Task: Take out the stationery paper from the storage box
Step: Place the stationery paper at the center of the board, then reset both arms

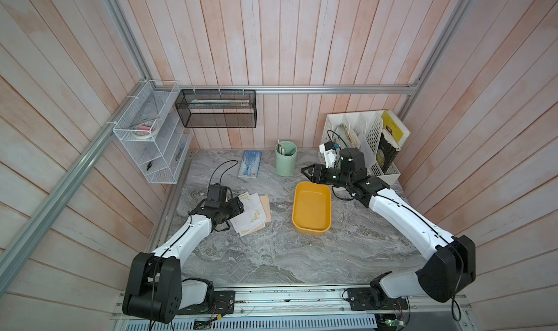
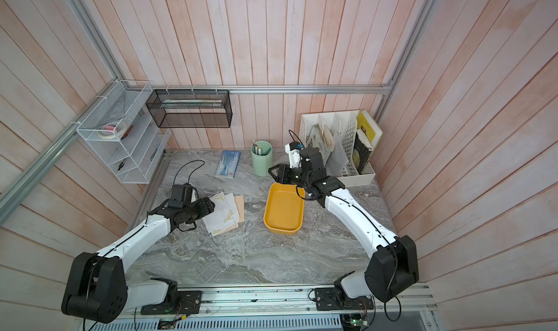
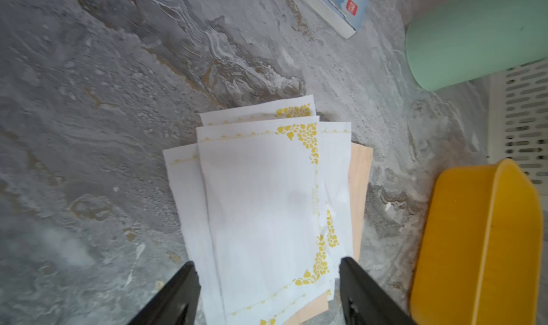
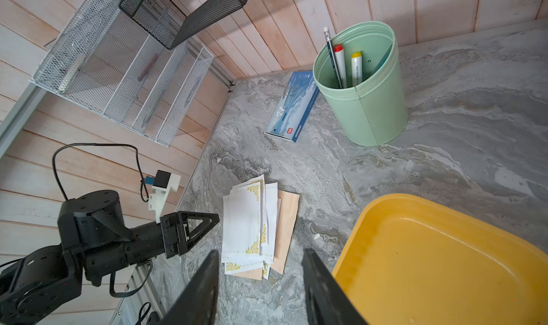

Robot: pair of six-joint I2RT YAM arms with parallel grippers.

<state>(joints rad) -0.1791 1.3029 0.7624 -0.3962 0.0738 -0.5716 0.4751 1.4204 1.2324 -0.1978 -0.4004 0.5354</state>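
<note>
The stationery paper [image 1: 252,213] lies in a messy pile on the table [image 1: 271,254], near the storage box [image 1: 312,208] but not touching it. White sheets hide most of the peach ones. The left gripper [image 3: 267,262] has its jaws wide apart over the pile, holding nothing. The right gripper [image 4: 261,251], by the box's far end, has its jaws apart too, with nothing in them.

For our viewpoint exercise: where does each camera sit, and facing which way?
Top views: overhead, looking down at the table; left arm and right arm show.
Left wrist: on the left arm, facing the stationery paper; left gripper shows.
Right wrist: on the right arm, facing paper and storage box; right gripper, left arm show.
All share paper and box.
</note>
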